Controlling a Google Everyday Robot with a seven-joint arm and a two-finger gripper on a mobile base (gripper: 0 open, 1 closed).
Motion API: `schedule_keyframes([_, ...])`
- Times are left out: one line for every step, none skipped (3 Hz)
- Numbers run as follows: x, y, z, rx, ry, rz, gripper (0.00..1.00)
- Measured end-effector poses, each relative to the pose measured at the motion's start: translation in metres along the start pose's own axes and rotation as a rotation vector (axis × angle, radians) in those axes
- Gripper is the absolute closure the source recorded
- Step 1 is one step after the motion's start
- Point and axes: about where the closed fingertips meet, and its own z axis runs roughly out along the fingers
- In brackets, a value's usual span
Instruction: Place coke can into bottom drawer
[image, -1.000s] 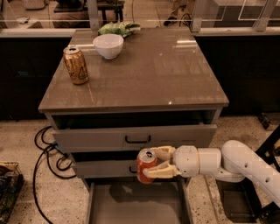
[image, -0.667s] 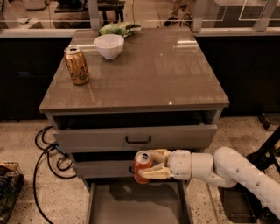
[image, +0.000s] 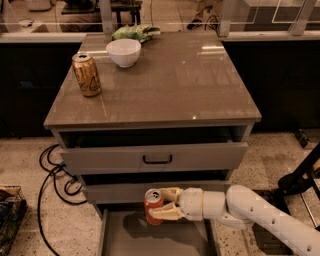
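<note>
The coke can (image: 153, 205) is red with a silver top and stays upright in my gripper (image: 164, 204), which is shut on it from the right. The white arm reaches in from the lower right. The can hangs above the back of the bottom drawer (image: 120, 239), a pulled-out shallow grey tray whose floor shows the can's shadow. The can sits just in front of the middle drawer's front panel.
A gold-brown can (image: 87, 74), a white bowl (image: 124, 52) and a green bag (image: 136, 33) are on the cabinet top. The top drawer (image: 157, 158) with a black handle stands slightly open. Black cables (image: 52, 175) lie on the floor at left.
The gripper has carried the coke can a little to the left and slightly lower, over the bottom drawer. Nothing else has moved.
</note>
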Motion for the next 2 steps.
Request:
schedule_keyframes([0.000,0.000,0.000,0.000,0.000,0.000,1.00])
schedule_keyframes([0.011,-0.007,0.009,0.000,0.004,0.005,1.00])
